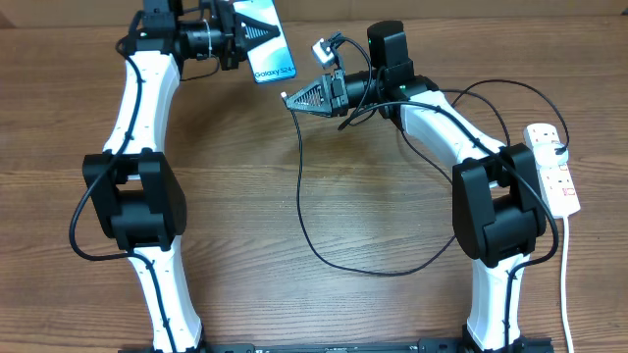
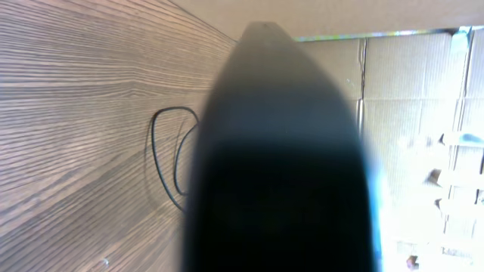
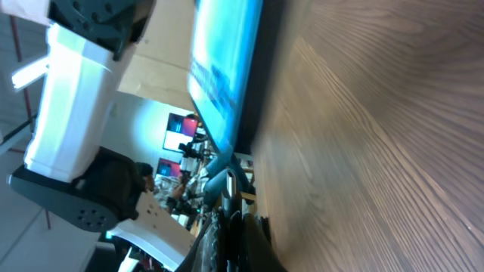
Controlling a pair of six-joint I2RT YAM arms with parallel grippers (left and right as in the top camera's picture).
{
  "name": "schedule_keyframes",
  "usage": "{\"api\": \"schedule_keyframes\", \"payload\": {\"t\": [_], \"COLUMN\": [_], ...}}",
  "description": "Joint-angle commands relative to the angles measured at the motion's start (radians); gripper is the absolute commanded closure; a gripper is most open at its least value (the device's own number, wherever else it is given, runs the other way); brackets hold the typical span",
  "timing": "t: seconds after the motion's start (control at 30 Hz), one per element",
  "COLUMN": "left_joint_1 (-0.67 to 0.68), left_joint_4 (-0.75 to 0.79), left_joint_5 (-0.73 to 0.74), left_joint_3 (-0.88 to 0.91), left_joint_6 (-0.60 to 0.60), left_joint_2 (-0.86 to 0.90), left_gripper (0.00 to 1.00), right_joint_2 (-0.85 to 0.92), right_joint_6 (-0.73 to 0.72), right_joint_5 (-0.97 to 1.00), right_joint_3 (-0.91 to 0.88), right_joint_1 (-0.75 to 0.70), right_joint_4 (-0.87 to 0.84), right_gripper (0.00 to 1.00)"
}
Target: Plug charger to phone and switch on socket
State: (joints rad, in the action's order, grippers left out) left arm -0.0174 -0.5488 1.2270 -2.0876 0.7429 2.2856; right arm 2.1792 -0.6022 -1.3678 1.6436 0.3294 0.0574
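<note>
The left gripper (image 1: 261, 33) is pressed together on the phone (image 1: 274, 62) at the far side of the table (image 1: 245, 196), left of centre, screen facing up. Just right of it, the right gripper (image 1: 292, 98) is closed, seemingly pinching the charger (image 1: 299, 196) near its tip. The cable drops nearward, loops and runs right to the socket (image 1: 551, 165) by the right edge. The socket's white cord (image 1: 566, 284) trails nearward.

A blurred dark shape, probably the phone, blocks the middle of the left wrist view. That view shows the cardboard boxes (image 2: 408, 113) beyond the table. The right wrist view alone shows the phone's blue screen almost edge-on, close ahead.
</note>
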Motion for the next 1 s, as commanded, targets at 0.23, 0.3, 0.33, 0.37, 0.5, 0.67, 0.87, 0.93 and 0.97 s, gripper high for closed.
{"api": "schedule_keyframes", "payload": {"t": [0.23, 0.3, 0.33, 0.37, 0.5, 0.67, 0.87, 0.93, 0.97], "left_joint_1": [0.017, 0.017, 0.017, 0.017, 0.018, 0.018, 0.019, 0.019, 0.019], "left_joint_4": [0.031, 0.031, 0.031, 0.031, 0.030, 0.030, 0.030, 0.030, 0.030], "left_joint_5": [0.018, 0.019, 0.020, 0.023, 0.039, 0.085, 0.117, 0.117, 0.117], "left_joint_3": [-0.015, -0.015, -0.015, -0.015, -0.015, -0.015, -0.015, -0.015, -0.015], "left_joint_6": [0.021, 0.021, 0.021, 0.021, 0.021, 0.021, 0.021, 0.020, 0.020], "left_joint_2": [-0.010, -0.010, -0.010, -0.010, -0.010, -0.010, -0.010, -0.010, -0.010], "left_gripper": [0.96, 0.96, 0.96, 0.96, 0.96, 0.96, 0.96, 0.96, 0.96], "right_joint_2": [-0.035, -0.035, -0.035, -0.035, -0.035, -0.035, -0.035, -0.035, -0.035], "right_joint_6": [-0.087, -0.088, -0.090, -0.090, -0.091, -0.106, -0.110, -0.130, -0.138], "right_joint_5": [-0.096, -0.096, -0.095, -0.092, -0.083, -0.061, -0.047, -0.047, -0.048], "right_joint_3": [0.007, 0.007, 0.007, 0.007, 0.007, 0.007, 0.007, 0.007, 0.007], "right_joint_1": [0.007, 0.007, 0.007, 0.007, 0.007, 0.007, 0.006, 0.006, 0.006], "right_joint_4": [-0.072, -0.074, -0.077, -0.077, -0.096, -0.108, -0.124, -0.141, -0.153], "right_gripper": [0.96, 0.96, 0.96, 0.96, 0.96, 0.96, 0.96, 0.96, 0.96]}}
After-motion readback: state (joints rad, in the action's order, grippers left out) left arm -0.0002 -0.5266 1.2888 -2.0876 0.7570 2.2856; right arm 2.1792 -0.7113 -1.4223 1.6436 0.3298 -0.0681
